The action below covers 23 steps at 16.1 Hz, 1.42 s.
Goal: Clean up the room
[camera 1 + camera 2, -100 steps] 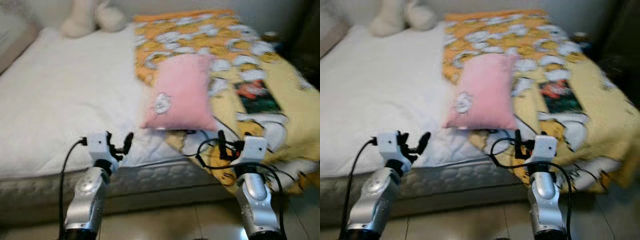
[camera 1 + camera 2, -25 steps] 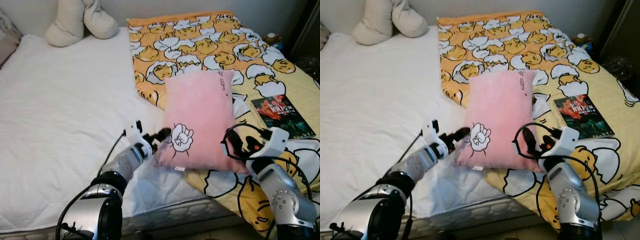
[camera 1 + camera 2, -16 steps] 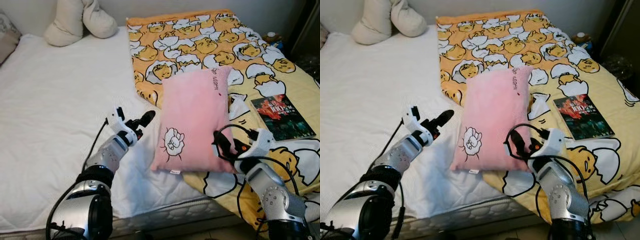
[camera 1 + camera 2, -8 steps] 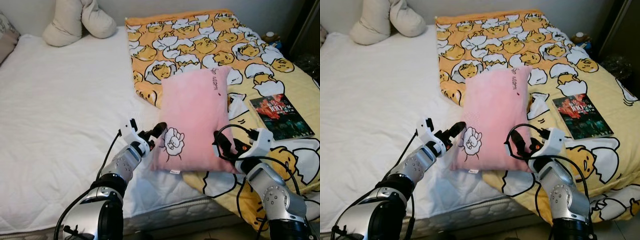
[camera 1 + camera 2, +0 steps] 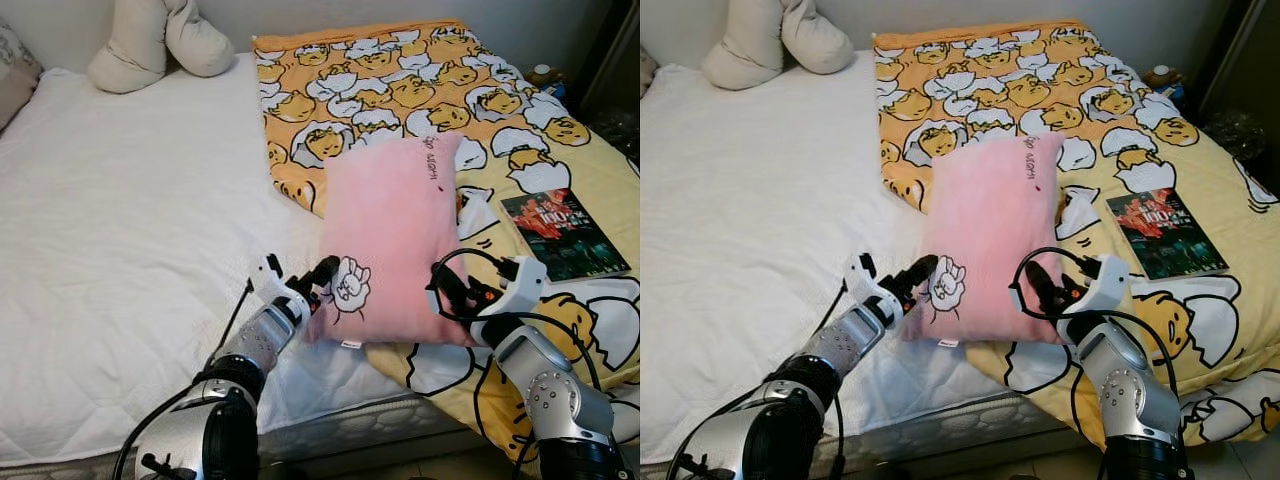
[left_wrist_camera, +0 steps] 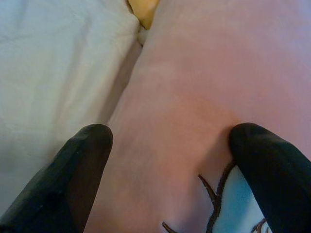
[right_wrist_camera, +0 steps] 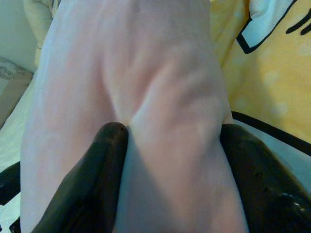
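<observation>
Pink pillow (image 5: 391,240) pinched by right claw (image 5: 447,293), left claw (image 5: 322,274) touching

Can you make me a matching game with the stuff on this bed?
Things:
1. pillow
2. book
3. blanket
4. beige cushion

Places:
a. spread over the bed's right side
b. far left corner of the bed
c. between the two end effectors
d. flat on the blanket, right of the pillow

Pairs: 1-c, 2-d, 3-a, 4-b
</observation>
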Available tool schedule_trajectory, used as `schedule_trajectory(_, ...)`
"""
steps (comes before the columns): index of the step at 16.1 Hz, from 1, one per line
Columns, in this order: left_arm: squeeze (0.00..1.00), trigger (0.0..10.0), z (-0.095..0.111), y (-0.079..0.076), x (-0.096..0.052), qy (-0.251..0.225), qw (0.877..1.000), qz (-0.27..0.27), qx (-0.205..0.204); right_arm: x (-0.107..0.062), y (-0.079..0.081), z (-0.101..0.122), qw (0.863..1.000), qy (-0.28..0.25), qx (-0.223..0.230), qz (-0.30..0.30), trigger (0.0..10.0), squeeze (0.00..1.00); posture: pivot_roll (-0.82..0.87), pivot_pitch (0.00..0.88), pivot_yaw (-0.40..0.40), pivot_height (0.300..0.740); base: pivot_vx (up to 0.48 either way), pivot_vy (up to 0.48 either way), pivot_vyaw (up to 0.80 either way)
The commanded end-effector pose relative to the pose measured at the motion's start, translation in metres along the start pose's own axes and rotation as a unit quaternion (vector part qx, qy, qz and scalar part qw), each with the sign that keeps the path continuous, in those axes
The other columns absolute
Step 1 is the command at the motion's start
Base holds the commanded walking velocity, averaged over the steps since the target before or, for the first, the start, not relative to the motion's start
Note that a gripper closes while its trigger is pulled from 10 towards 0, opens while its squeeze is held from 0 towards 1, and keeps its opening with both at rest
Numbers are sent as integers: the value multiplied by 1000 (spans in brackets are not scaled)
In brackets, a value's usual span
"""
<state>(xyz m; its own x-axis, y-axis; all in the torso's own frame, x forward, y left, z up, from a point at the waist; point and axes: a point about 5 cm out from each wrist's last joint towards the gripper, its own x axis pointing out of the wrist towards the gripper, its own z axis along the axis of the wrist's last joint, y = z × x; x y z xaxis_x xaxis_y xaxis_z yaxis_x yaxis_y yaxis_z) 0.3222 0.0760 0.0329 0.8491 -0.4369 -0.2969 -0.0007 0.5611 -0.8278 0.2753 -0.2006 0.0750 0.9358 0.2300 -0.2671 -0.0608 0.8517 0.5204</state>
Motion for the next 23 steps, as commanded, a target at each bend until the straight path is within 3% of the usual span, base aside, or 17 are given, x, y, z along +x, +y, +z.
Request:
schedule_trajectory(1,0,10000,-5,-3,1,12,1000,-6,10,0,3,-1,1000,4,11,11,0,0,-247,0,118,740,0,0,0)
schedule_trajectory(2,0,0,-8,-8,3,11,999,-29,21,1,4,-1,1000,3,12,12,0,0,-248,0,117,740,0,0,0)
schedule_trajectory(4,0,0,-7,-17,6,6,997,-47,56,2,6,0,1000,1,12,15,0,0,-247,0,120,740,0,0,0)
schedule_trajectory(6,0,0,-6,-16,6,6,997,-44,65,3,8,-1,1000,-1,14,17,0,0,-245,0,124,740,0,0,0)
schedule_trajectory(11,0,0,-2,-10,5,-22,999,-24,-43,4,13,-5,999,-4,35,26,0,0,-245,0,132,740,0,0,0)
schedule_trajectory(12,0,0,-2,-10,4,-23,998,-24,-45,3,13,-5,999,-4,35,27,0,0,-247,0,131,740,0,0,0)
schedule_trajectory(15,0,0,2,-9,3,-29,998,-37,-37,8,17,-7,999,-1,24,39,0,0,-231,0,118,740,0,0,0)
schedule_trajectory(19,0,0,15,-14,3,-47,997,-57,-36,21,36,-13,997,2,28,65,0,0,-181,0,98,740,0,0,0)
schedule_trajectory(23,0,0,13,-12,0,-35,997,-73,9,27,44,-18,996,6,32,80,0,0,-140,0,95,740,0,0,0)
